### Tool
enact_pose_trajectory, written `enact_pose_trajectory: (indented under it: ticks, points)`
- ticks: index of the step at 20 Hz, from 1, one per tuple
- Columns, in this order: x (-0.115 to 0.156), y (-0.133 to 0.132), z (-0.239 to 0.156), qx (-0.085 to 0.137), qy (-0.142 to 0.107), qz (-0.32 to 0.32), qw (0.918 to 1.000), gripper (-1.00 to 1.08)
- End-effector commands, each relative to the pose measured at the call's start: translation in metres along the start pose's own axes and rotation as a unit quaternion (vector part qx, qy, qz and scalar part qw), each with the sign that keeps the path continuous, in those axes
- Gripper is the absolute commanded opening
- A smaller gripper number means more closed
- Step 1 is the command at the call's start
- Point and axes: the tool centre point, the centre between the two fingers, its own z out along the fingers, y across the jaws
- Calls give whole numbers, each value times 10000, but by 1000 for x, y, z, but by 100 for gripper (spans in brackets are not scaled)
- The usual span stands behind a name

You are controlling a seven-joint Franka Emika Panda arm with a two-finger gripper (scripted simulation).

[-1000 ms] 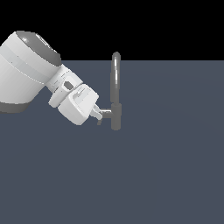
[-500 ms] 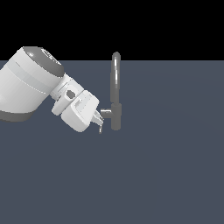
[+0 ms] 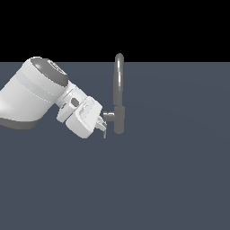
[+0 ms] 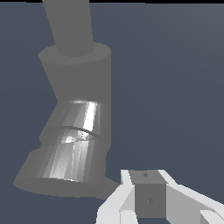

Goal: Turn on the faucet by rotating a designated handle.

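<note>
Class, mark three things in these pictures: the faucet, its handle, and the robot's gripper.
faucet (image 3: 118, 81): exterior view, on the tall arched spout.
handle (image 3: 108, 116): exterior view, on the short horizontal stub at the base.
gripper (image 3: 102, 125): exterior view, at the fingertips by the handle.

Faucet (image 3: 118, 96): plain mid-grey throughout, with bright silvery streaks on the stub that is the handle (image 3: 104, 131). My gripper (image 3: 101, 126): white housing, white fingertips (image 4: 149, 199) seen from the wrist, and my arm (image 3: 33, 92) white with a dark grey cap. Ground (image 3: 170, 179): flat slate blue-grey, unpatterned, under a black band beyond.
</note>
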Motion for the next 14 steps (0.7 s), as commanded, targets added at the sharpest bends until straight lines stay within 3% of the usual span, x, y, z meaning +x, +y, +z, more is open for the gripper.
enact_pose_trajectory:
  ticks: [1, 14]
  points:
    - [-6, -3, 8, -32, 16, -34, 10000, -100]
    - [-34, -24, 37, -153, 17, -135, 9998, -100]
